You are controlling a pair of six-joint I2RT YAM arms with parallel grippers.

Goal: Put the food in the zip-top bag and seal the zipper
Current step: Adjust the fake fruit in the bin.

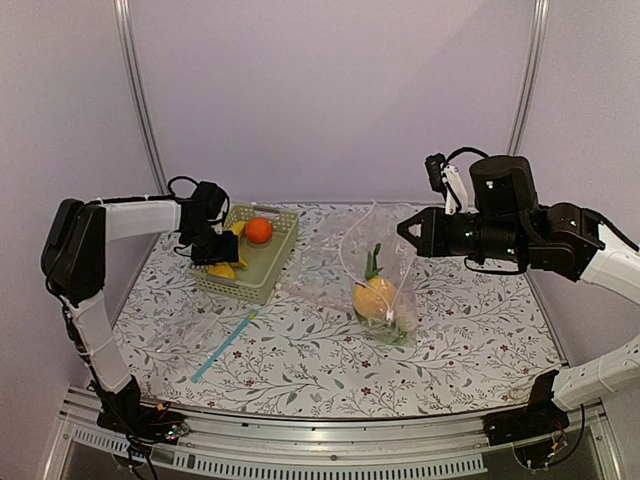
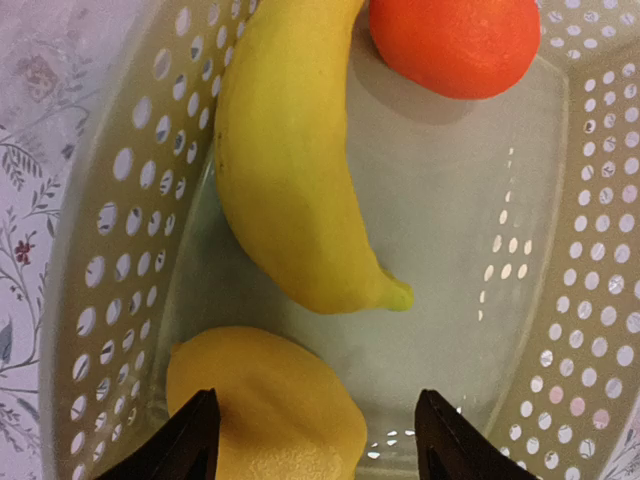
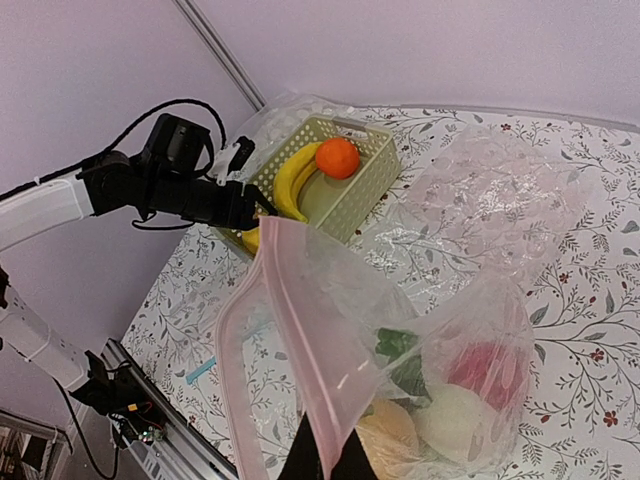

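The pale green basket [image 1: 250, 268] holds a yellow banana [image 2: 290, 170], an orange [image 1: 259, 231] and a yellow lemon [image 2: 265, 405]. My left gripper [image 2: 315, 445] is open inside the basket, its jaws straddling the lemon's near side. My right gripper [image 3: 328, 462] is shut on the pink zipper strip [image 3: 305, 340] of the clear zip-top bag [image 1: 385, 275] and holds its mouth up. Inside the bag lie a peach [image 3: 392, 432], a white radish [image 3: 455, 420], something red [image 3: 490, 365] and greens [image 3: 402, 358].
A flat clear bag with a blue strip [image 1: 225, 345] lies on the floral table in front of the basket. The basket [image 3: 345, 190] shows near the top, just left of centre, in the right wrist view, with the left arm [image 3: 150, 185] over it.
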